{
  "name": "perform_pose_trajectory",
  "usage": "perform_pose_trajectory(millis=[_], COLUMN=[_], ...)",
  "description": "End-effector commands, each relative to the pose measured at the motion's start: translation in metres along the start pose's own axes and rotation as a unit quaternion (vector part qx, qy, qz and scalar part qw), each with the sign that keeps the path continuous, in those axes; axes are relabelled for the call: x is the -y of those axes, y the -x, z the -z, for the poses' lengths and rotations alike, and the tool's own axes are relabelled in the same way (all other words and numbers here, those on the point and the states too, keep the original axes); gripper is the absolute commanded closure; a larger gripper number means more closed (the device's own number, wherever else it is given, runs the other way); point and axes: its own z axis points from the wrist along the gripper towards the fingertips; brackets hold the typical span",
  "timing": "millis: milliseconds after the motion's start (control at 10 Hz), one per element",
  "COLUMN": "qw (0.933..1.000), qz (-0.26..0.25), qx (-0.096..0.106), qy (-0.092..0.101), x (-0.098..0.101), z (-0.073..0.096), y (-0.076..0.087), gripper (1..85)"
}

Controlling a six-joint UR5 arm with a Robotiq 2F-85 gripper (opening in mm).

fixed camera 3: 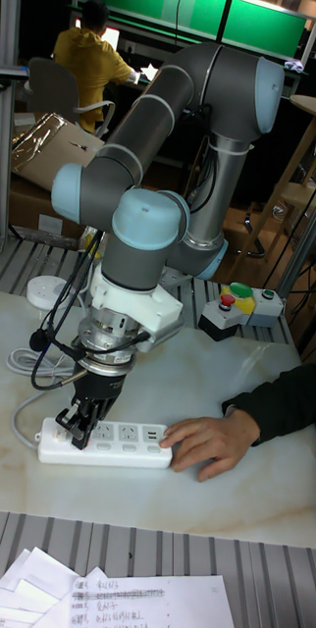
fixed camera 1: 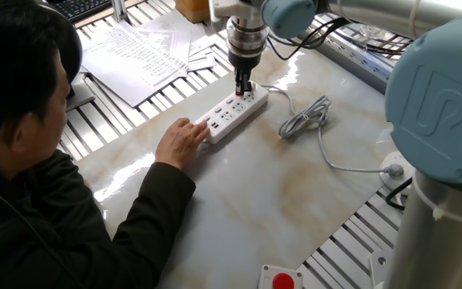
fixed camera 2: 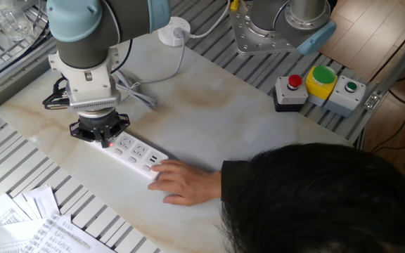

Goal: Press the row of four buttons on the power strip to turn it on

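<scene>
Behind my marble-topped table I saw a seated figure in yellow under green screens
</scene>
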Motion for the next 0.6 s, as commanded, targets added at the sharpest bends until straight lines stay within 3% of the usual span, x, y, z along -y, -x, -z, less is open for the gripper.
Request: perform_pose_trajectory(millis=[0, 300, 500], qw=[0.9998, 0.999, 0.9975], qz=[-0.017, -0.031, -0.042], qx=[0.013, 0.031, 0.055], qy=[0.005, 0.013, 0.016], x=[-0.002, -0.004, -0.004], z=[0.008, 0.007, 0.01], y=[0.002, 0.007, 0.026], gripper=[84.7, 84.7, 84.7])
